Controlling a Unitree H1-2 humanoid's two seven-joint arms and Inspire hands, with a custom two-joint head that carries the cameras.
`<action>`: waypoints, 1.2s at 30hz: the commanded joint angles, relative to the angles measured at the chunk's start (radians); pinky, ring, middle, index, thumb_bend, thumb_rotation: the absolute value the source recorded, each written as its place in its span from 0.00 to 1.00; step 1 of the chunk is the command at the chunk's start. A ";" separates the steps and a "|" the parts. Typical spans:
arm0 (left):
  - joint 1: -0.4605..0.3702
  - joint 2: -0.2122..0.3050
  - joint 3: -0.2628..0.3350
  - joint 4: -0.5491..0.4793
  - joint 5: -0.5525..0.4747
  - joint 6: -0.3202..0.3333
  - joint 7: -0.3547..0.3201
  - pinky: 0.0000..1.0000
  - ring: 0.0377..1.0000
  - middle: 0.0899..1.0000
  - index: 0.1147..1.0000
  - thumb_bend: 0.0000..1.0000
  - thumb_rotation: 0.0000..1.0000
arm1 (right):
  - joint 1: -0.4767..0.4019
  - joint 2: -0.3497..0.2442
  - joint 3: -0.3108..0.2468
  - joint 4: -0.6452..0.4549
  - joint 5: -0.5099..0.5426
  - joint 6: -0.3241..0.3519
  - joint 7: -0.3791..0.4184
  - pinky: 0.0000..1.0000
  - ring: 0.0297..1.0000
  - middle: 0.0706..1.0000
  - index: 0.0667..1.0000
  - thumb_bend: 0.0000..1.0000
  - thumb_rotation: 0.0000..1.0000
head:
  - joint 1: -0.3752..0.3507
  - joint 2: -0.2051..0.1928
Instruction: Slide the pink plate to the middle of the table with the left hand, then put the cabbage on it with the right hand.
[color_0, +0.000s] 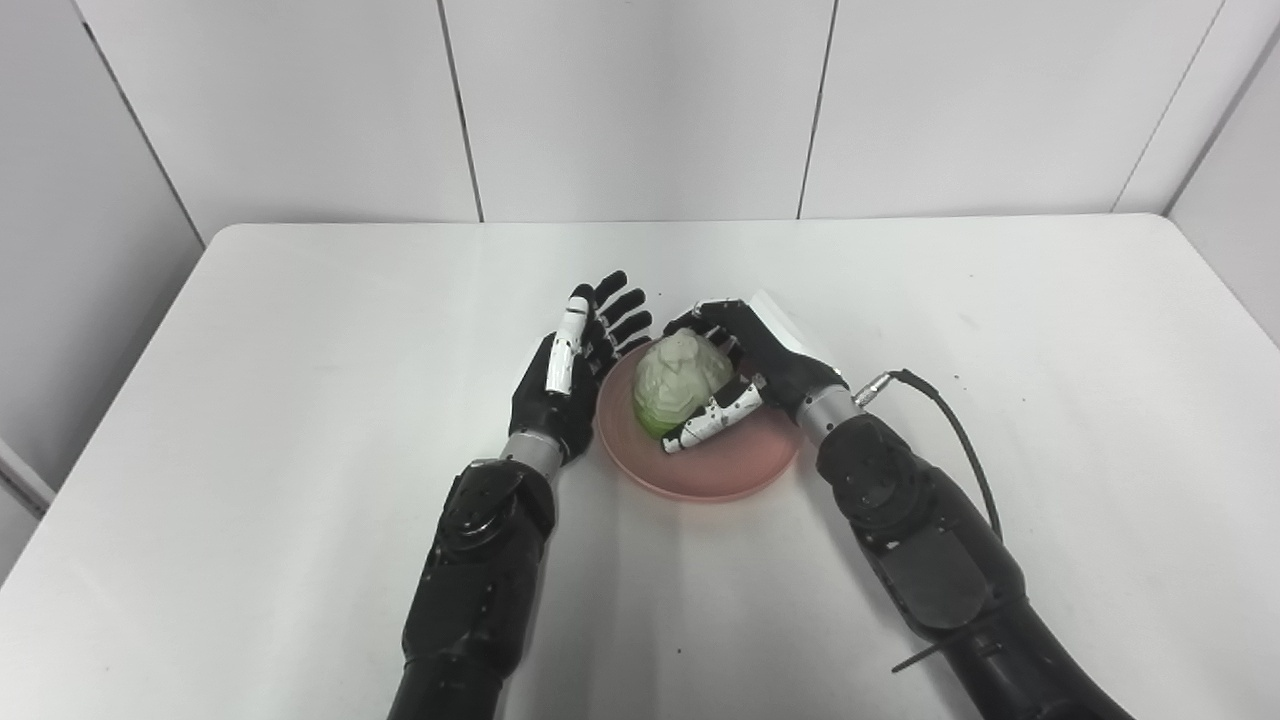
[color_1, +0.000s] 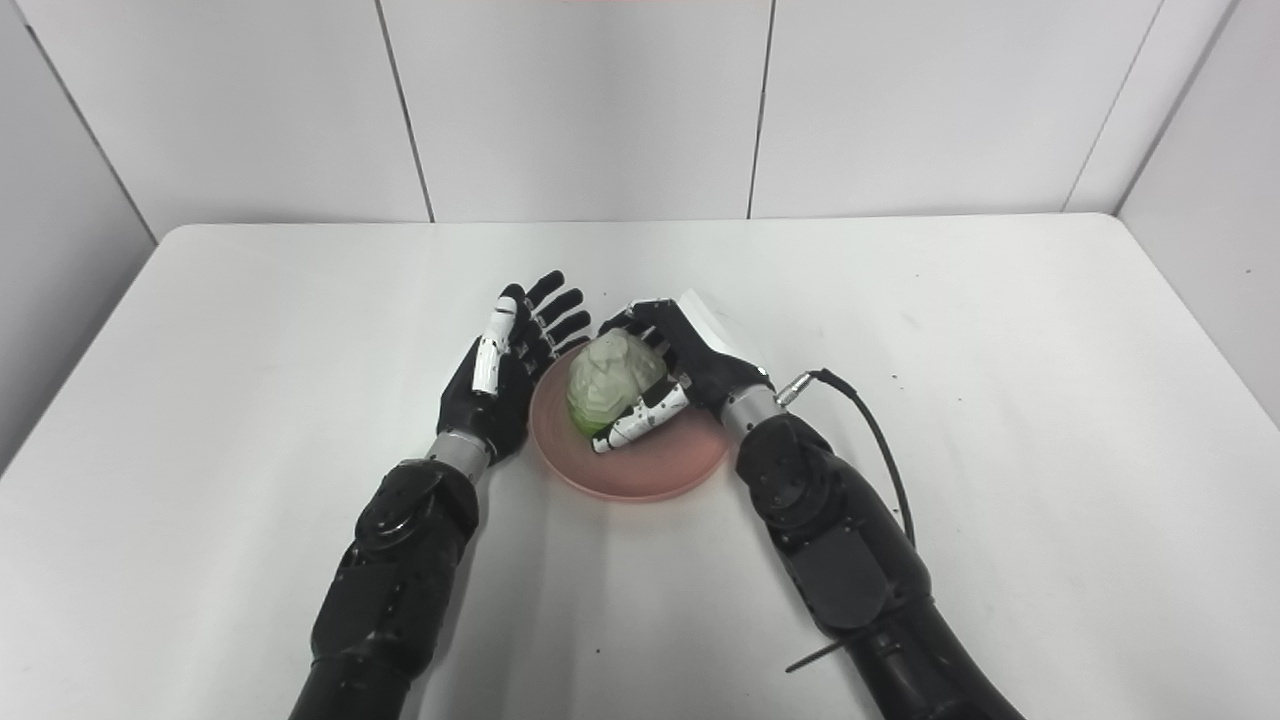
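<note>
Two black robot arms reach in from the near edge of a white table (color_0: 300, 400), one from each side. A thin black cable (color_0: 960, 430) loops out from the right wrist and trails back along the right forearm.

Beyond the arms, between the two wrists, sits a pink plate (color_0: 720, 470), round and shallow, near the middle of the table. Its near rim is bare.

The right robot hand (color_0: 745, 375) is on the right side of the plate, reaching over its far half. It is grasping the cabbage (color_0: 680, 385): the thumb, banded white and black, crosses the near side of the cabbage, and the dark fingers curl around its far side. The cabbage is pale green and cream, rounded, with a brighter green patch at its lower near edge. It is over the plate, at or just above the plate's surface; whether it rests on the plate cannot be told.

The left robot hand (color_0: 580, 370) is just beside the plate's left rim, palm turned toward the plate. It is released, holding nothing, its fingers spread and pointing away from the robot. Its fingertips lie near the right hand's fingertips, beyond the cabbage, not touching.

Farther off, the table runs on to white wall panels (color_0: 640, 100).
</note>
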 joint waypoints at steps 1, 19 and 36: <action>0.038 0.001 -0.002 0.033 0.005 0.081 0.010 0.84 0.86 0.86 0.85 0.42 1.00 | -0.023 -0.014 0.005 -0.029 -0.012 -0.016 0.016 0.45 0.49 0.43 0.48 0.53 0.00 | 0.000 0.000; 0.037 0.004 0.008 0.031 -0.001 0.089 0.013 0.81 0.88 0.87 0.86 0.41 1.00 | -0.037 -0.070 0.042 -0.185 -0.065 0.118 0.217 0.77 0.92 0.98 1.00 1.00 0.41 | -0.019 0.001; 0.042 0.010 0.020 0.026 -0.009 0.075 0.009 0.81 0.85 0.84 0.82 0.43 1.00 | 0.001 -0.094 -0.051 -0.304 0.012 0.043 0.184 0.82 0.94 1.00 1.00 1.00 0.52 | -0.037 -0.006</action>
